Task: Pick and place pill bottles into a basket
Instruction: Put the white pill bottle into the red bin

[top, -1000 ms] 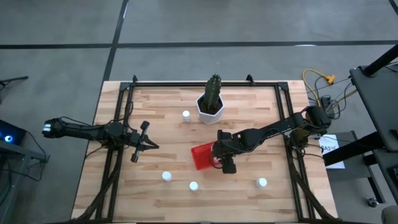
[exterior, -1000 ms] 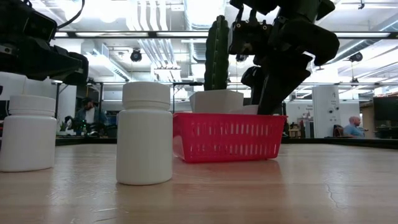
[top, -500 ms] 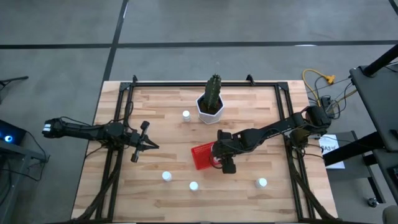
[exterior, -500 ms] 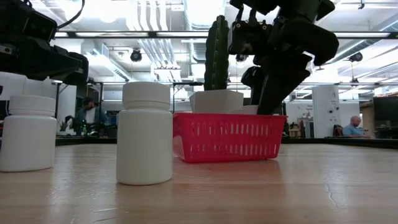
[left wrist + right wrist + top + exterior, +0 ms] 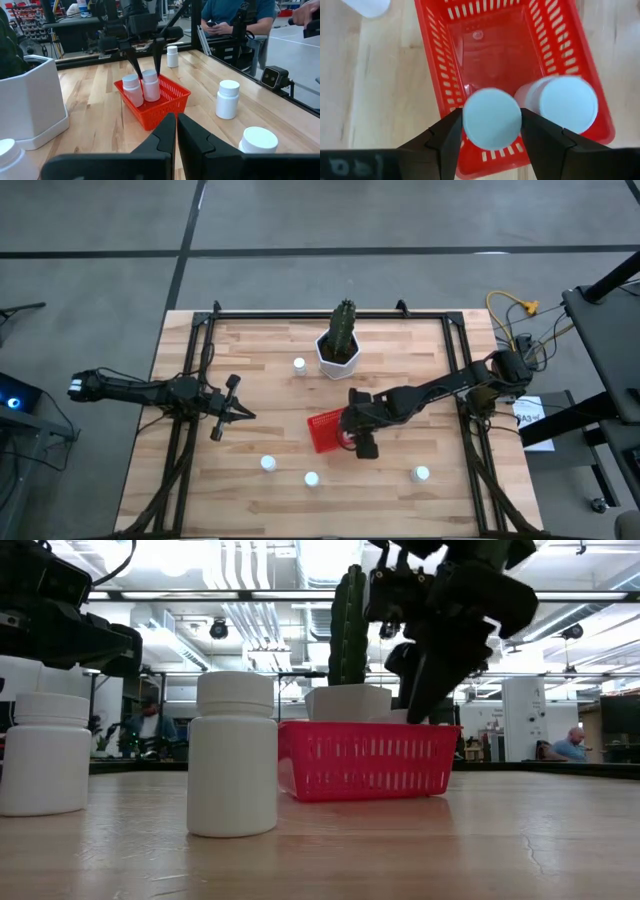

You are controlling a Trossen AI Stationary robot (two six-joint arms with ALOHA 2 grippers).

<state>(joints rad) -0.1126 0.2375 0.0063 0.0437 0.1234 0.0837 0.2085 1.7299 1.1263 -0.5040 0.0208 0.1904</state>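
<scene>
The right gripper (image 5: 492, 125) is part open around a pill bottle (image 5: 492, 118) inside the red basket (image 5: 322, 431), beside another bottle (image 5: 568, 103). At nine o'clock on the counter (image 5: 260, 350), the left gripper (image 5: 243, 415) waits, fingers together.

Grey concrete floor (image 5: 300, 220), bright ceiling lights (image 5: 250, 560) beyond wooden table (image 5: 260, 360)

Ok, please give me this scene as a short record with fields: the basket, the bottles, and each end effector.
basket: red basket, mid-table, in front of the cactus pot
bottles in basket: two, upright, side by side
bottles on table: four
right end effector: over the basket, part open around a pill bottle's cap
left end effector: shut, empty, at the table's left side
</scene>
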